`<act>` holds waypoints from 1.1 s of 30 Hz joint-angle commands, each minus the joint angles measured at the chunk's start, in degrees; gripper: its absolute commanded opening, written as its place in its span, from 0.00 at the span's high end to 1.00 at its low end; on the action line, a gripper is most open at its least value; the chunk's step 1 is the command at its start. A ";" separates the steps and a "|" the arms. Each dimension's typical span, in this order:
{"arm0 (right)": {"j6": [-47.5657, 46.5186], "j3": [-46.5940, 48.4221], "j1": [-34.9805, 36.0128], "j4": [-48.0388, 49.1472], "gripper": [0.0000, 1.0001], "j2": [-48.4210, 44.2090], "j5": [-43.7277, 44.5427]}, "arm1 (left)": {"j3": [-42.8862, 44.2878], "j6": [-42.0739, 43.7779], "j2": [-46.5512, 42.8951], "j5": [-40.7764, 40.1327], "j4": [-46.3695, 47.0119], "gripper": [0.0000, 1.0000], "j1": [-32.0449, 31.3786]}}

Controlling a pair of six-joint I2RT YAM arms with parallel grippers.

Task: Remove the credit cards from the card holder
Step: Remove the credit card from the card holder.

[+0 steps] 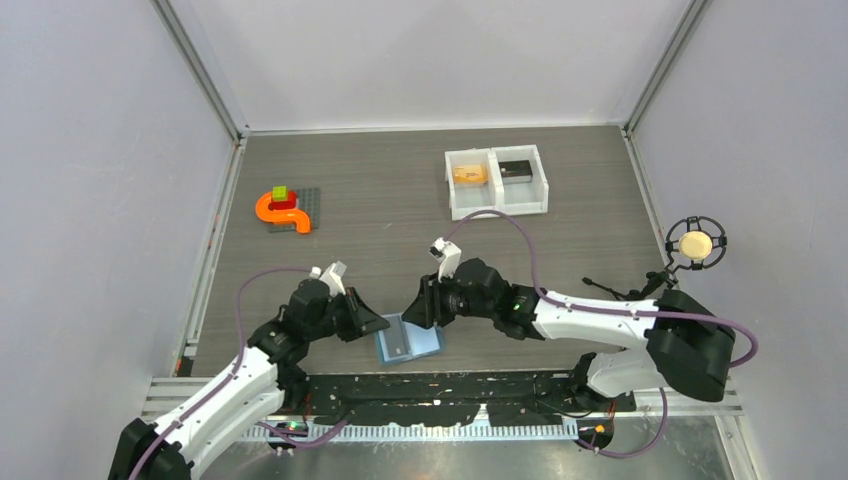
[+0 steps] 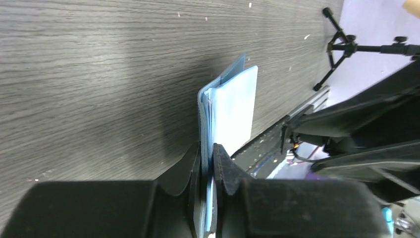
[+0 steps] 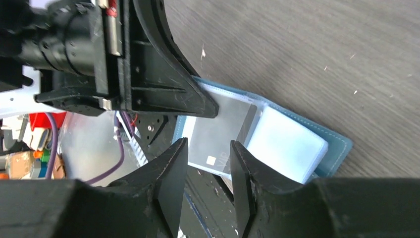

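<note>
The light-blue card holder (image 1: 408,342) lies open on the table (image 1: 380,200), close to its near edge; the left hand (image 1: 378,322) is at the holder's left side, clenched on the edge of one flap, the thin blue layers pinched between its fingers (image 2: 190,163); the right hand (image 1: 418,308) hangs over the holder from its right side, fingers (image 3: 171,168) apart with a gap between them, grasping nothing that can be seen; through that gap shows a grey card (image 3: 218,134) with small markings, sitting in a clear inner pocket of the holder; whether the fingertips touch it cannot be told; beside that pocket is a pale blue, frosted one; far beyond the holder, towards the back and right, a white tray (image 1: 497,208) has an orange-yellow card (image 1: 468,174) in its left compartment and a dark card (image 1: 515,170) in its right; well to the holder's far left stands an orange curved toy (image 1: 278,212).
</note>
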 commanded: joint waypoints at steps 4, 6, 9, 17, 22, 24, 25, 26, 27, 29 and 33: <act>1.49 0.16 0.50 6.21 0.55 3.20 -3.98 | -0.37 1.08 -2.12 0.43 4.11 0.71 0.26; 1.71 -0.01 0.51 6.20 0.56 4.53 -4.25 | -1.14 1.11 -2.34 0.85 5.07 0.69 0.26; 2.36 -0.79 0.54 6.38 0.58 6.72 -3.65 | -2.16 1.00 -2.64 1.34 6.56 0.68 0.26; 3.03 -1.18 0.52 7.65 0.61 11.69 -3.31 | -3.41 1.76 -2.76 1.21 5.97 0.73 0.26; 2.83 -1.60 0.36 6.38 0.57 12.44 -1.88 | -4.45 1.54 -4.84 1.15 7.64 0.89 0.26; 3.19 -2.47 0.04 6.98 0.57 12.98 -2.03 | -5.11 1.20 -5.94 1.36 9.11 0.96 0.26; 3.60 -3.13 -0.02 7.91 0.57 13.09 -2.13 | -5.41 1.15 -6.35 1.51 9.81 0.99 0.26; 3.76 -3.43 -0.14 8.35 0.57 13.25 -2.38 | -5.64 1.17 -6.73 1.49 10.18 1.00 0.26; 4.05 -3.71 -0.25 9.30 0.57 13.27 -2.57 | -5.80 1.17 -7.01 1.41 10.33 1.00 0.26; 4.30 -4.41 -0.41 10.43 0.56 12.89 -3.11 | -5.99 1.18 -7.30 1.31 10.44 1.00 0.26; 4.00 -4.12 -0.44 10.68 0.48 11.47 -3.33 | -6.28 0.88 -7.11 1.30 11.15 1.00 0.26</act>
